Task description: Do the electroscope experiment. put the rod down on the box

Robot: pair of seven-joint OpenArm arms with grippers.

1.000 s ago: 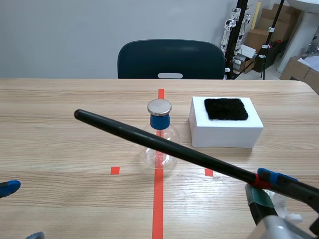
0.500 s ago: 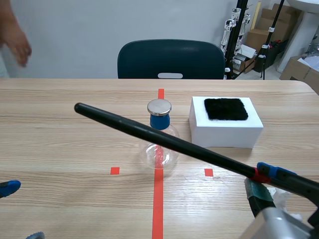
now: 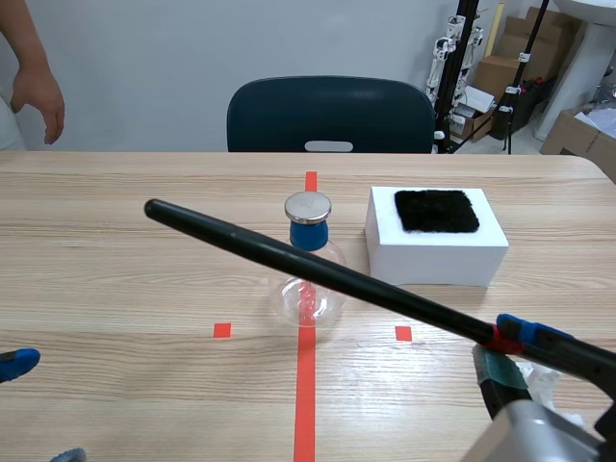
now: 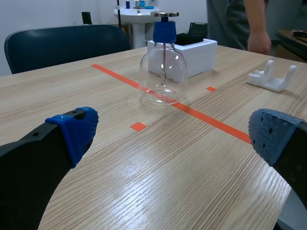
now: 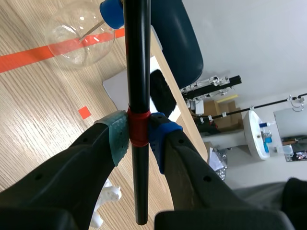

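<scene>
Clamping the rod (image 5: 136,57) at its red tape band, the right end effector (image 5: 138,132) has both pads pressed hard against it, while most of the rod's length juts out ahead with no support. With a grip so near one end, I judge that the rod could pivot or slip between the pads during a quick turn. The left end effector (image 4: 175,136) stands wide apart with nothing in it, low over the tabletop (image 4: 144,191), and poses little risk.

Just ahead of the right end effector, the rod crosses over the glass flask (image 3: 308,294), close to its metal cap (image 3: 308,206). A low swing toward the box (image 3: 438,258) could clip the cap and tip the flask. The box, with a black cloth (image 3: 438,210) on top, sits beyond and to one side of the rod. A rod laid off-centre there could roll or overbalance off the edge. Far off, a person's hand (image 3: 38,96) hangs by the tabletop's far side, well apart from the rod's tip.
</scene>
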